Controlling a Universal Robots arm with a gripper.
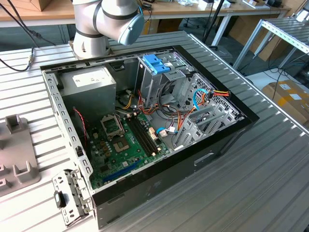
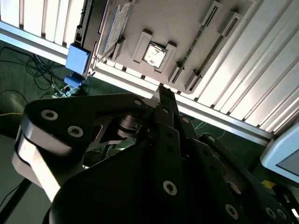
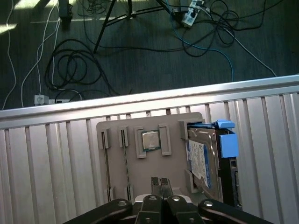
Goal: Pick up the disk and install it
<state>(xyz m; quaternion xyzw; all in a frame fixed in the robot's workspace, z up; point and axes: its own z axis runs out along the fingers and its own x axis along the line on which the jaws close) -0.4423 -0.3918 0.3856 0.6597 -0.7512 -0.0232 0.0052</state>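
Observation:
The disk [image 3: 202, 161] is a silver drive with a blue label, held in a bright blue carrier frame [image 3: 227, 143]. It rests in a slot at one side of a grey fixture plate [image 3: 175, 161] on the slatted table. In both wrist views my gripper [image 3: 160, 183] hovers over that plate, shut, with its two fingertips [image 2: 164, 93] pressed together and nothing between them. It is beside the disk and apart from it, closer to the plate's middle. The second wrist view shows the disk [image 2: 114, 25] and its blue tab [image 2: 77, 58] near the table edge.
A processor chip [image 3: 150, 140] and thin memory sticks [image 3: 124, 158] also sit in the plate. In the exterior view, an open computer case [image 1: 227, 130] lies on the table, with a blue bracket [image 1: 157, 63] atop its metal drive cage. Cables [image 3: 70, 70] cover the floor past the table edge.

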